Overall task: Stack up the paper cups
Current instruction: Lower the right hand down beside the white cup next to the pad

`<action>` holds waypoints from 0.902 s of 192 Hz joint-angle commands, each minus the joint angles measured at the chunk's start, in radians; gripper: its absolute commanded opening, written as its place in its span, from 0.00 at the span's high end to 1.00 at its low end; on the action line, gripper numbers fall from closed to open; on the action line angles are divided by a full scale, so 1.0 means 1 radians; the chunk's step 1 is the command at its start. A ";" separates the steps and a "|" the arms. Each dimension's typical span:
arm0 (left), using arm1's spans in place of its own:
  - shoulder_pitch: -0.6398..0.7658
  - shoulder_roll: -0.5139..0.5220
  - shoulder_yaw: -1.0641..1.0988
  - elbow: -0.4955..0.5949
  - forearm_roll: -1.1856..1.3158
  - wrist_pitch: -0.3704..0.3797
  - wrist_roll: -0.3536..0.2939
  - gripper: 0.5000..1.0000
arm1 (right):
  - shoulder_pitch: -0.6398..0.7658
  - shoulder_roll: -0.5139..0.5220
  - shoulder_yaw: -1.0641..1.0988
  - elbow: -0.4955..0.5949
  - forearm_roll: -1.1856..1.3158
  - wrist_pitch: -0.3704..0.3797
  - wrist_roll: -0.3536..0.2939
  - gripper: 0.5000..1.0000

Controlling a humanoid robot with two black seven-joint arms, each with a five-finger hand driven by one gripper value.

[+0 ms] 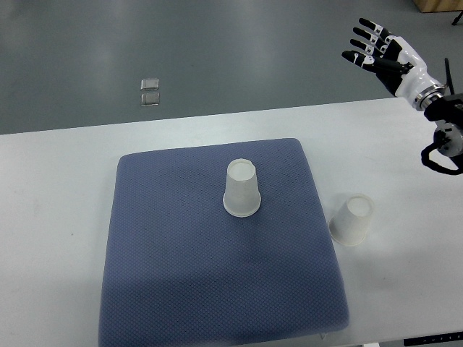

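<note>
While the right hand (376,49) hovers open-fingered beyond the table's (58,188) far edge, one inverted cup (241,189) stands mid-mat (166,253), another (352,219) just off its right edge.

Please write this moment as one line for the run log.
right hand: open, raised, holding nothing | cup on mat: upside down | cup on table: upside down, right of mat | stacked: no

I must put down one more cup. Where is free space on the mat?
The blue mat is bare left of and in front of the upside-down cup. Tightest is its right edge, near the second cup on the table.
</note>
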 commanded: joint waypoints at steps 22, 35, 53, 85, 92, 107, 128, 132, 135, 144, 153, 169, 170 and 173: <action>0.000 0.000 0.000 0.000 0.000 0.000 0.000 0.00 | 0.007 -0.204 -0.001 0.098 -0.321 0.185 0.001 0.17; 0.000 0.000 0.000 0.000 0.000 0.000 0.000 0.00 | 0.019 -0.274 -0.004 0.186 -0.388 0.225 0.002 0.17; 0.000 0.000 0.000 0.000 0.000 0.000 0.000 0.00 | 0.025 -0.380 -0.009 0.336 -0.534 0.277 0.002 0.17; 0.000 0.000 0.000 0.000 0.000 0.000 0.000 0.00 | 0.025 -0.478 -0.015 0.581 -0.812 0.321 0.002 0.17; 0.000 0.000 0.000 0.000 0.000 0.000 0.000 0.00 | 0.025 -0.495 -0.029 0.638 -0.893 0.321 0.002 0.17; 0.000 0.000 0.000 0.000 0.000 0.000 0.000 0.00 | 0.025 -0.494 -0.056 0.695 -1.011 0.321 0.002 0.17; 0.000 0.000 0.000 0.000 0.000 0.000 0.000 0.00 | 0.011 -0.457 -0.090 0.706 -1.155 0.321 -0.003 0.17; 0.000 0.000 0.000 0.000 0.000 0.000 0.000 0.00 | 0.011 -0.445 -0.096 0.704 -1.186 0.321 -0.007 0.17; 0.000 0.000 0.000 0.000 0.000 0.000 0.000 0.00 | 0.011 -0.434 -0.102 0.704 -1.215 0.321 -0.013 0.17; 0.000 0.000 0.000 0.000 0.000 0.000 0.000 0.00 | 0.010 -0.417 -0.118 0.701 -1.264 0.281 -0.024 0.17; 0.000 0.000 0.000 0.000 0.000 0.000 0.000 0.00 | 0.002 -0.408 -0.145 0.699 -1.310 0.232 -0.029 0.17; 0.000 0.000 0.000 0.000 0.000 0.000 0.000 0.00 | 0.001 -0.400 -0.191 0.696 -1.353 0.195 -0.029 0.17; 0.000 0.000 0.000 0.000 0.000 0.000 0.000 0.00 | 0.001 -0.400 -0.196 0.696 -1.358 0.193 -0.029 0.17; 0.000 0.000 0.000 0.000 0.000 0.000 0.000 0.00 | 0.001 -0.400 -0.199 0.695 -1.361 0.192 -0.030 0.17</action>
